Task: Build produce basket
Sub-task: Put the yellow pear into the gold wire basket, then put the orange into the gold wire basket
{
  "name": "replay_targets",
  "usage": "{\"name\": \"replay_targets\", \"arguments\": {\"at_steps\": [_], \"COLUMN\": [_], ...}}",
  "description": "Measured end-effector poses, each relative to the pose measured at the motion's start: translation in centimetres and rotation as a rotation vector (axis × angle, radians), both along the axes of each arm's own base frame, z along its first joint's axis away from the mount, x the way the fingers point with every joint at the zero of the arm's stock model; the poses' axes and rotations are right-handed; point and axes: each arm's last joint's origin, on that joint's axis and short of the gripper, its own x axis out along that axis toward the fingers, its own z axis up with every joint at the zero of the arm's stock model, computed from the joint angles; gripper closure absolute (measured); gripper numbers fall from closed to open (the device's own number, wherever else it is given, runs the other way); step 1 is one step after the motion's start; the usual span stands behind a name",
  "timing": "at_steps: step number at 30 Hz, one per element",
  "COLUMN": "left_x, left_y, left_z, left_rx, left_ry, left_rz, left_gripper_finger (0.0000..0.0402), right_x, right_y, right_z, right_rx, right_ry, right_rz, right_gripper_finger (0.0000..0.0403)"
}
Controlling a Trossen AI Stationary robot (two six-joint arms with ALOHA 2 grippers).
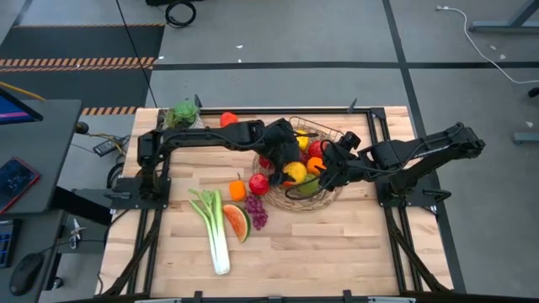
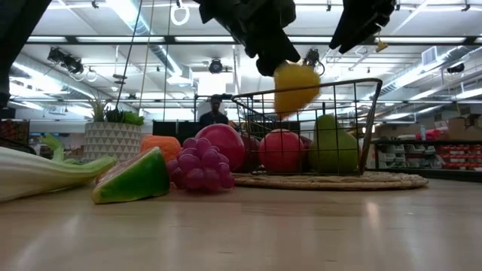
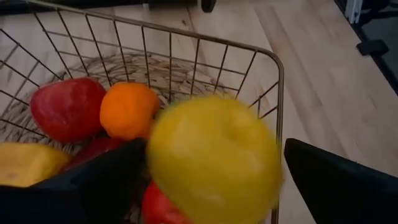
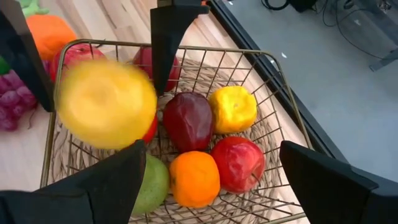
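On the pale wood table in a workshop hall, both end effectors hang released over the basket.

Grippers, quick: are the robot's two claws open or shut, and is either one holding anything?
Left gripper: open above the brown wire-mesh basket, round yellow fruit blurred between its fingers.
Right gripper: open over the basket, holding nothing.

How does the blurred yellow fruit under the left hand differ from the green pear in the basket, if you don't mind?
The yellow fruit is round and yellow; the green pear is pear-shaped and green. The yellow fruit is in the air above the basket, blurred, beneath the open left hand; the green pear rests low inside. Both are toy produce.
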Motion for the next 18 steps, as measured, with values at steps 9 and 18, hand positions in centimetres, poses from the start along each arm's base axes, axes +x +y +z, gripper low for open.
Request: {"name": "replay_targets", "arguments": {"at_steps": [9,18], "left_x": [0.0,-1.8], "left_y": [0.0,2.3], "left_z": [0.0,3.4], "left_rx": [0.003,0.039], "left_ry": [0.002,0.051], "left_rz": [-0.003,0.022], "left_gripper_finger": [0.0004,0.0004], "right_x": [0.1,0.1], "right_y": [0.0,0.0], "right_z": [0.0,0.1], "right_rx": [0.002,-0.001], "right_ry": [-0.008,-0.013], "right_rz": [0.0,0.0], "right_gripper_finger": [0.003,0.003]}}
